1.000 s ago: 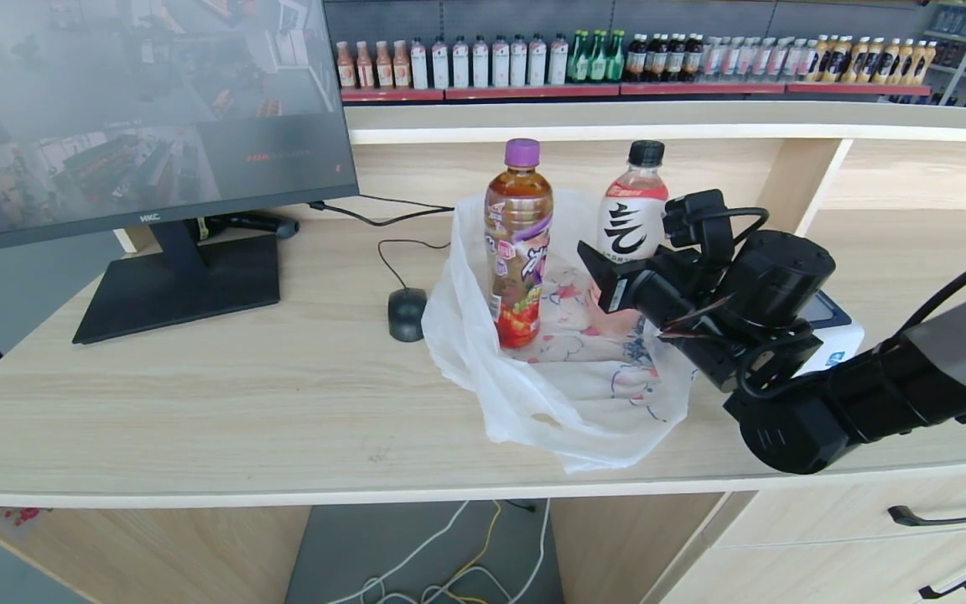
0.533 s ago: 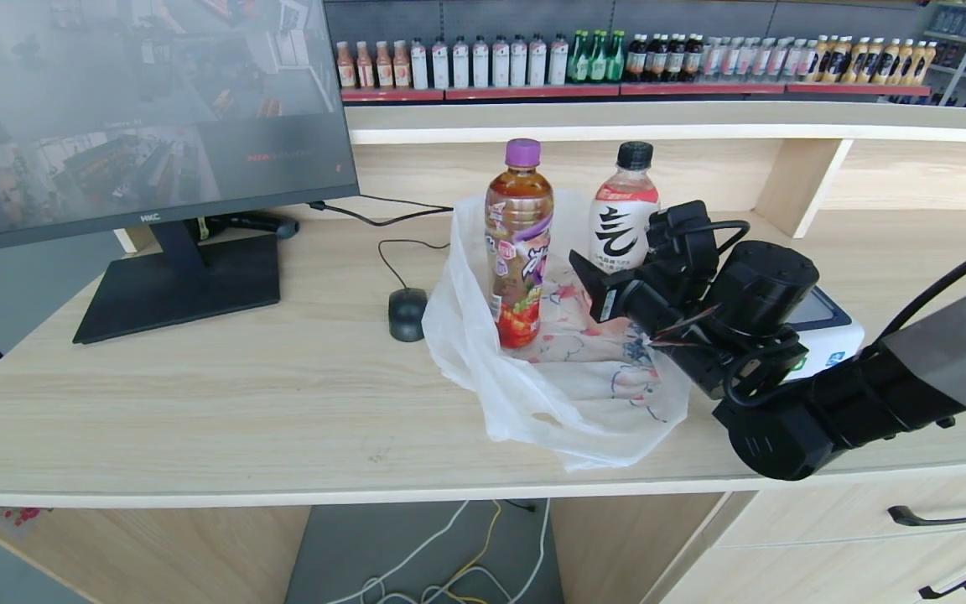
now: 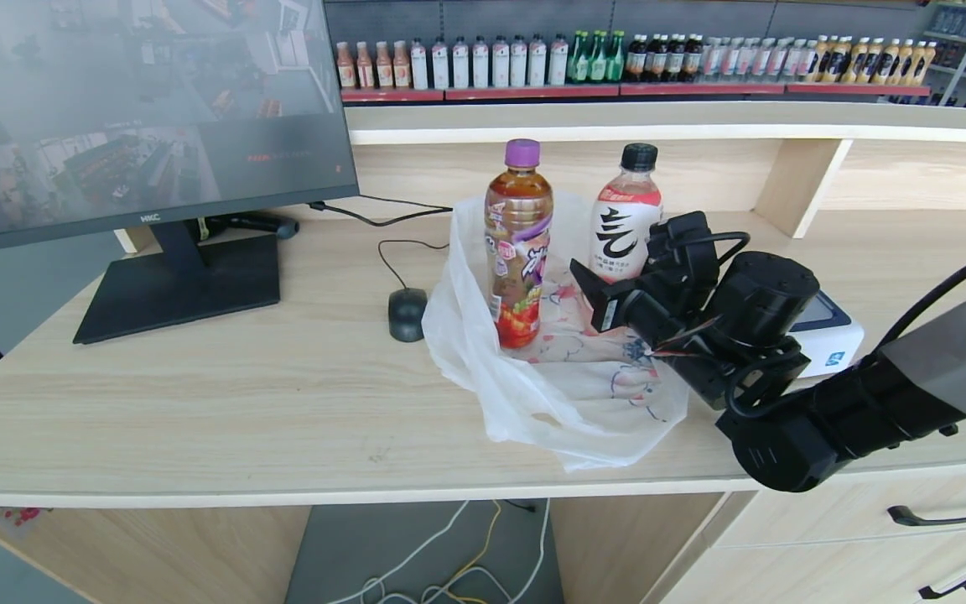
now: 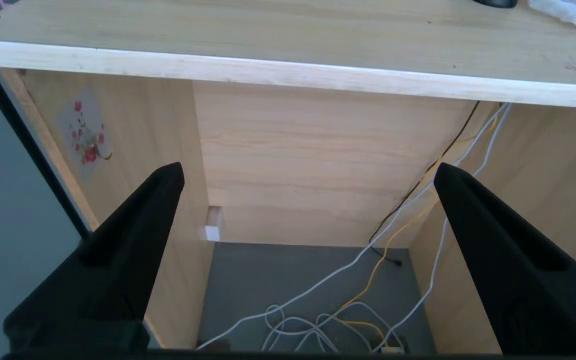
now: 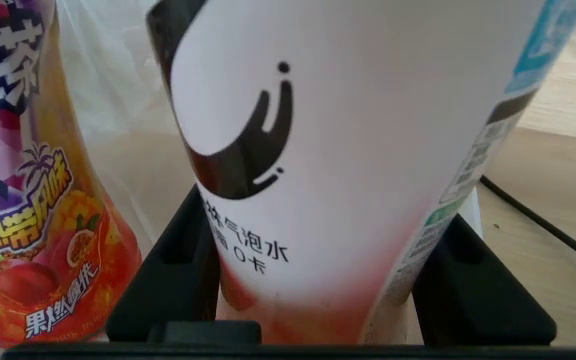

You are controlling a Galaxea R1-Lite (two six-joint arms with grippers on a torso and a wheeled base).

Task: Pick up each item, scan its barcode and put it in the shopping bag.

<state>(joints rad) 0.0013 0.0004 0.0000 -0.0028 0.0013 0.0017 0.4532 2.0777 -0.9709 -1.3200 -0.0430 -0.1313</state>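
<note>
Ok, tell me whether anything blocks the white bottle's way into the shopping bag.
Nothing visible does. The right gripper holds the white bottle at the shopping bag's far right side. The tea bottle stands in the bag's left part, beside it and apart.

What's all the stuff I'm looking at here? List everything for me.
counter: one, light wood, under everything
monitor: one, black, far left of the counter
mouse: one, black, between the monitor and the bag
shopping bag: one, see-through white, middle of the counter
purple-capped bottle: one, amber drink, standing upright in the bag
black-capped bottle: one, white and pink, right of the other bottle, gripped
scanner box: one, white, behind the right arm
shelf bottles: many, mixed colours, back wall
right gripper: black, fingers shut on the black-capped bottle
left gripper: black, fingers open, below the counter's front edge
</note>
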